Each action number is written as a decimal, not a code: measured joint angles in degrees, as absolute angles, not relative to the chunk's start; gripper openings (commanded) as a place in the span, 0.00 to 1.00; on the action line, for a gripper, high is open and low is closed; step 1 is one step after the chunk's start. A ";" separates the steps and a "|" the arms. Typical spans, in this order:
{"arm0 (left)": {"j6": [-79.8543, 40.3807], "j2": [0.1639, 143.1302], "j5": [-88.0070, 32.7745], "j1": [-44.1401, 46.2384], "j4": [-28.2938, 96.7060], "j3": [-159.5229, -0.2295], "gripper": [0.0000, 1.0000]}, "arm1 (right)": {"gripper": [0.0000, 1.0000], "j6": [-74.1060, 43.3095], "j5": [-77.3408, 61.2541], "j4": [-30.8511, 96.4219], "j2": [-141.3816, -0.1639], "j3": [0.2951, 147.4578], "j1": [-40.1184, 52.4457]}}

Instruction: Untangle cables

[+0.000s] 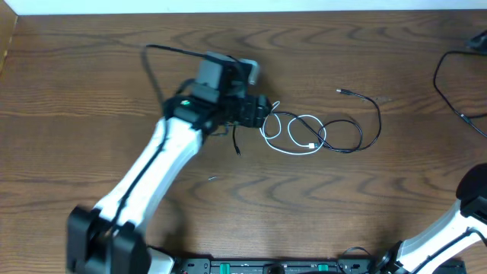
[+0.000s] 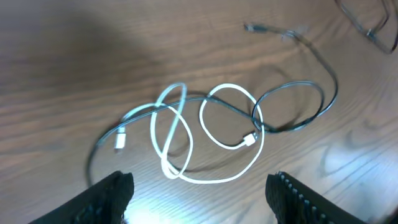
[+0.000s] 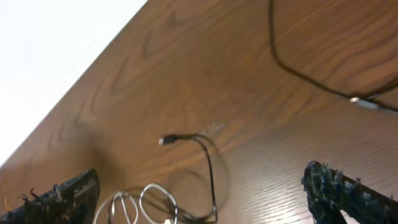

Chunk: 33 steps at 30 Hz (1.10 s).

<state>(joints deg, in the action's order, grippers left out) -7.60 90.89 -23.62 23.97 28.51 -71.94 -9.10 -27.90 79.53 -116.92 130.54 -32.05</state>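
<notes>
From overhead, the brown wood-grain table (image 1: 91,76) fills nearly everything, with a pale strip (image 1: 304,6) beyond its far edge. My left gripper (image 1: 262,113) sits at the left end of the tangle. There the white cable (image 1: 288,151) lies in loops, crossed by the black cable (image 1: 379,122), which curves away right to a free plug near the table's middle. A thicker black cord (image 1: 441,84) lies well apart at the far right, and my right arm (image 1: 456,221) shows at the lower right corner. Through the left wrist camera, my fingers (image 2: 112,199) stand wide apart with nothing between them. They are above the table, just short of the white loops (image 2: 217,179), which overlap the black cable (image 2: 323,93) in several places. Through the right wrist camera, my right gripper (image 3: 199,199) is spread wide and holds nothing. The black cable's plug end (image 3: 165,140) lies on the wood ahead, the white loops (image 3: 155,190) are at the bottom edge, and pale blankness (image 3: 50,56) shows past the table's edge.
</notes>
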 measured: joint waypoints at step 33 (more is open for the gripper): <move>-7.68 80.95 -14.70 27.97 16.19 -72.36 0.07 | 0.99 7.66 -31.81 87.90 -116.92 130.54 -21.74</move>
